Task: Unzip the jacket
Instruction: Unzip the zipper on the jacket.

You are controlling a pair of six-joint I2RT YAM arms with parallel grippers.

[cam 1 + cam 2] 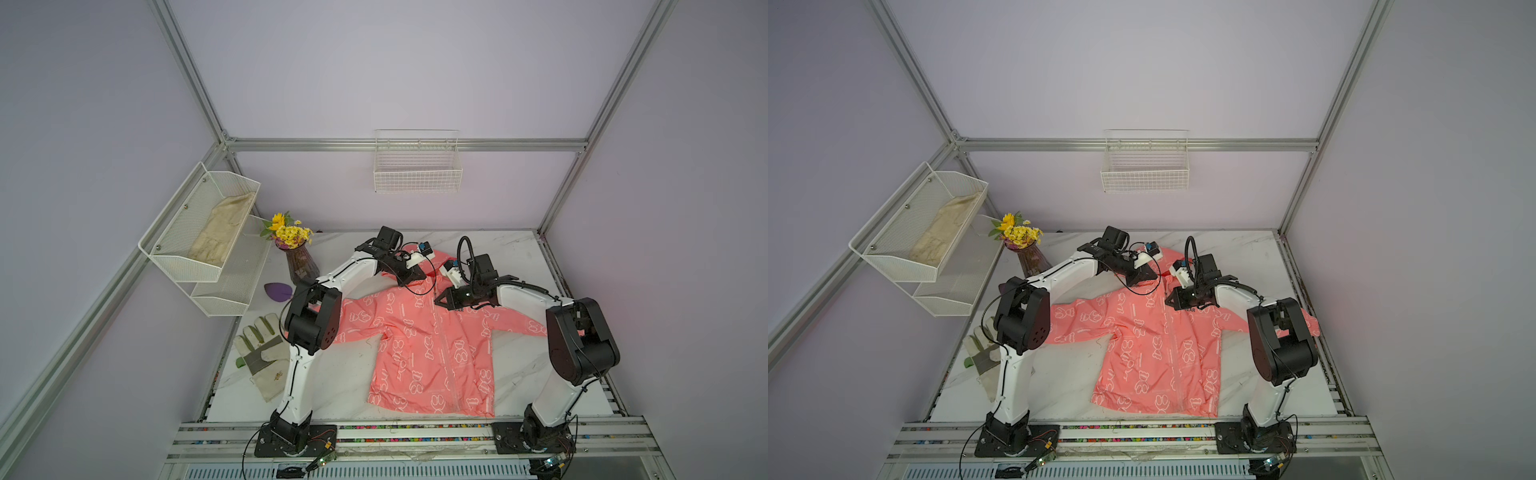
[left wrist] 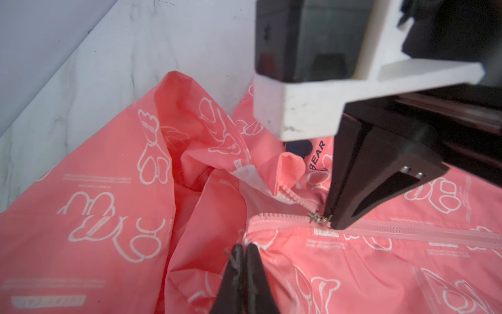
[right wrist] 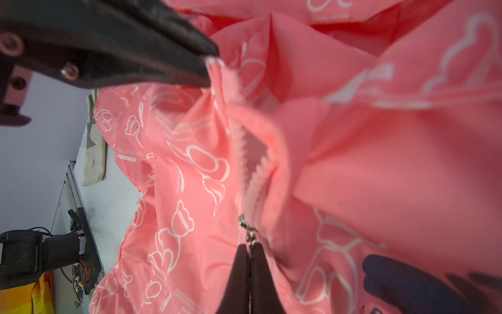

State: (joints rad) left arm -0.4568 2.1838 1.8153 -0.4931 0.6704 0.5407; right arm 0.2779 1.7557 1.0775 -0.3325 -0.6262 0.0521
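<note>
Right pincer (image 3: pixel 249 248) grips zipper pull (image 3: pixel 247 231), arm (image 1: pixel 521 294) arched over jacket (image 1: pixel 432 357).

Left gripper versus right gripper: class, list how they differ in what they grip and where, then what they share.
The left gripper pinches fabric of the jacket at the zipper's top end; the right gripper pinches the metal zipper pull.
The left gripper sits at the collar edge; the right gripper sits farther down, where the parted teeth meet.
Shared: both are shut.
</note>
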